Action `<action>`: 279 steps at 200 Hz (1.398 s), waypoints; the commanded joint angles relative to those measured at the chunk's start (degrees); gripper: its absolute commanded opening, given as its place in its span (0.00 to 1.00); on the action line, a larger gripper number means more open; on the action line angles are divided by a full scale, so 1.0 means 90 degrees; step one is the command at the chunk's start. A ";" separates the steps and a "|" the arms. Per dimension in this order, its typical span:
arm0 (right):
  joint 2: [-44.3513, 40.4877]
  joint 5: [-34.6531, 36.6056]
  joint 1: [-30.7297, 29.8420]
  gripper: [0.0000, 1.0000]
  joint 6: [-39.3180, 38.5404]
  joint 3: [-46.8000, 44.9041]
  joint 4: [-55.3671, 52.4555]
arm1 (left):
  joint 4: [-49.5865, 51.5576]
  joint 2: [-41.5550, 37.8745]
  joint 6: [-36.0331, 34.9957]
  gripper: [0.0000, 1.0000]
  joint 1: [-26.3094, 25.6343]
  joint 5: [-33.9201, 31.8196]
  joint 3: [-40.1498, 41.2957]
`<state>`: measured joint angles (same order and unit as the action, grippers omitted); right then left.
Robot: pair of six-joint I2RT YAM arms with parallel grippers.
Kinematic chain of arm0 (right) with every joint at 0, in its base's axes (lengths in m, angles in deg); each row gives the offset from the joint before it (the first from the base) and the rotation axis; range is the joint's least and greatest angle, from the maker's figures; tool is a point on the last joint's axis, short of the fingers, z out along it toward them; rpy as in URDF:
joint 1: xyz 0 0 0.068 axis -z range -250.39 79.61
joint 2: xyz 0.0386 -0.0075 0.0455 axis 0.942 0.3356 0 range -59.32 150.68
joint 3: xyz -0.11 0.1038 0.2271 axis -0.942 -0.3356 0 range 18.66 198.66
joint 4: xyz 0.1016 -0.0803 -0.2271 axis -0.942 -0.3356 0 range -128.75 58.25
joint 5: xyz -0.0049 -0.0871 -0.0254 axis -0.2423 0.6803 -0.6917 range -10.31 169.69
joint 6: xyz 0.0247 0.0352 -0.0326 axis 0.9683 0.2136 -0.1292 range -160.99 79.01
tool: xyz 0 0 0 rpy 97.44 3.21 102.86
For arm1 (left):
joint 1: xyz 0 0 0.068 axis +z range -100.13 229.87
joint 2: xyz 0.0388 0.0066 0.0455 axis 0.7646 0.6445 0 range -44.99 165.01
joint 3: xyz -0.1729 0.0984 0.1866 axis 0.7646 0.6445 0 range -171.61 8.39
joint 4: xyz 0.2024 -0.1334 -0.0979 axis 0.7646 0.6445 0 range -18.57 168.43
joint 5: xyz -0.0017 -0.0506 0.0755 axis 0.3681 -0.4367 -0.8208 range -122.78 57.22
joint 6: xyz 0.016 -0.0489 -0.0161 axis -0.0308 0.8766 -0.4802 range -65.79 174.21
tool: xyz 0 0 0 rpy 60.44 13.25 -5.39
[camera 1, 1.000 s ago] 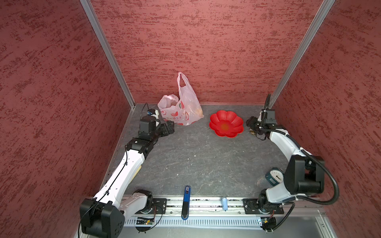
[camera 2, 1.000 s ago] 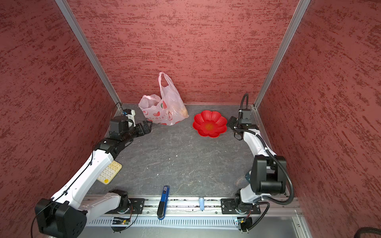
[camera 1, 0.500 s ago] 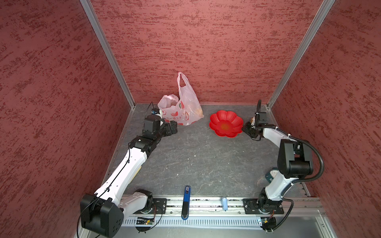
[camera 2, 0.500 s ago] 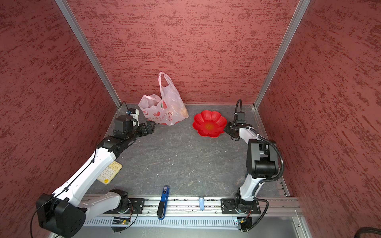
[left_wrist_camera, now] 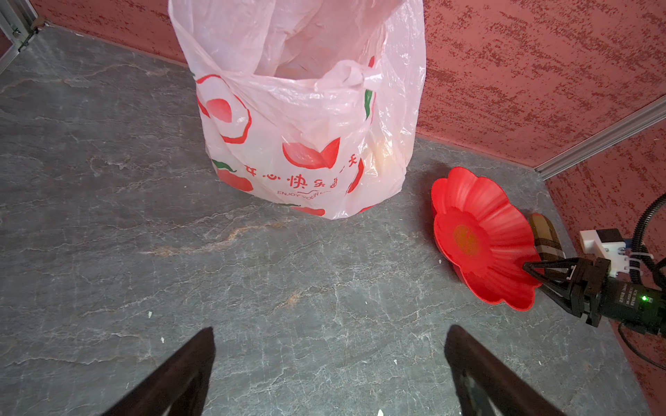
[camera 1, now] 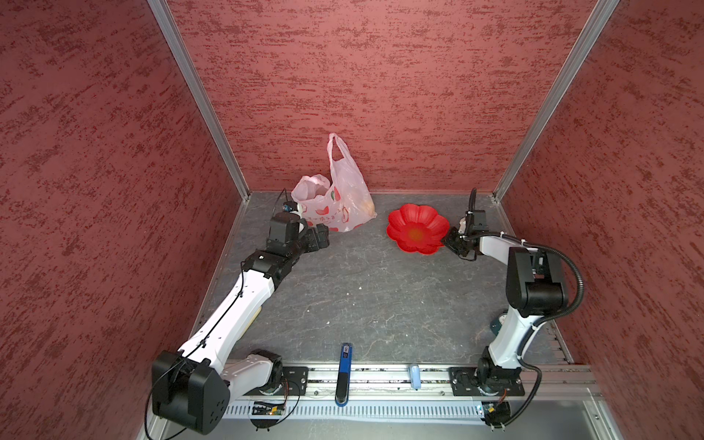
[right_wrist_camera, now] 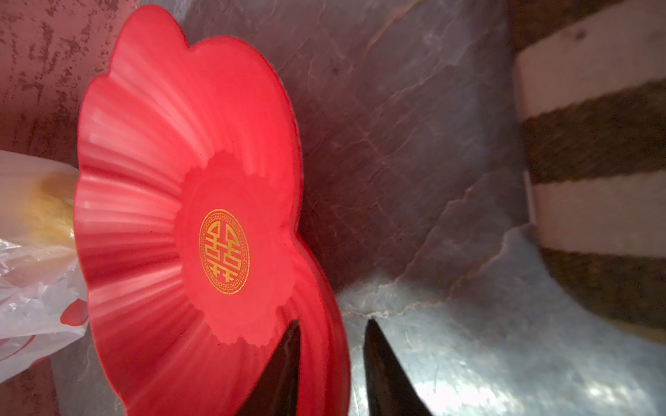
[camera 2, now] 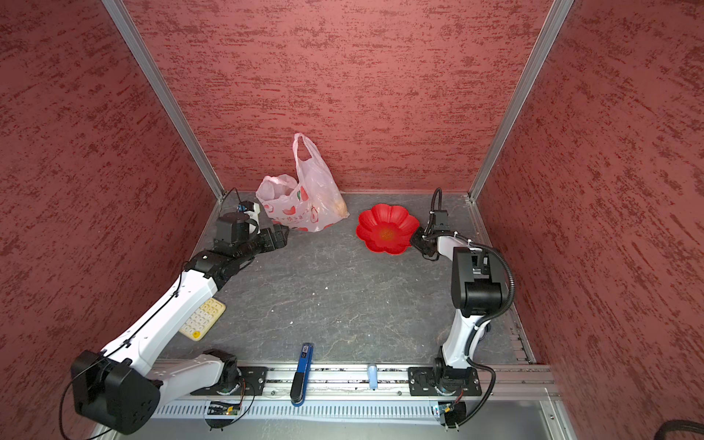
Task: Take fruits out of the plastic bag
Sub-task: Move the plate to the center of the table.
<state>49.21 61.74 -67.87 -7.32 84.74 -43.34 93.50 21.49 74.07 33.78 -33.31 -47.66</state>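
Pink plastic bag (left_wrist_camera: pixel 306 119), "ENJOY YOUR"

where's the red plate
In both top views the red flower-shaped plate sits right of centre near the back wall, between the plastic bag and the right end effector.

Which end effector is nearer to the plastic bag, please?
Left. The left end effector sits open just short of the plastic bag; the right end effector straddles the red plate at its rim farthest from the bag.

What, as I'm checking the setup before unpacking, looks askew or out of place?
Nothing spilled or damaged. Oddly, the right gripper straddles the rim of the red plate, away from the plastic bag.
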 commanded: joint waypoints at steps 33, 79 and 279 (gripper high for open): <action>-0.0094 -0.0105 -0.0077 0.11 0.0134 -0.0010 0.0308 | -0.0049 0.0022 -0.0059 0.99 -0.0037 -0.0077 -0.0132; -0.0356 -0.0089 -0.0085 0.00 0.0059 -0.0230 0.0118 | -0.0012 -0.0207 -0.0047 0.99 -0.0041 -0.0078 -0.0079; -0.4422 0.0442 -0.0190 0.00 0.0567 -0.3943 -0.1317 | 0.0519 -0.0725 -0.0183 0.99 0.0030 -0.0130 -0.0297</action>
<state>7.35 65.34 -69.53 -3.08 50.14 -57.31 96.95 13.84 73.83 33.71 -33.36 -47.71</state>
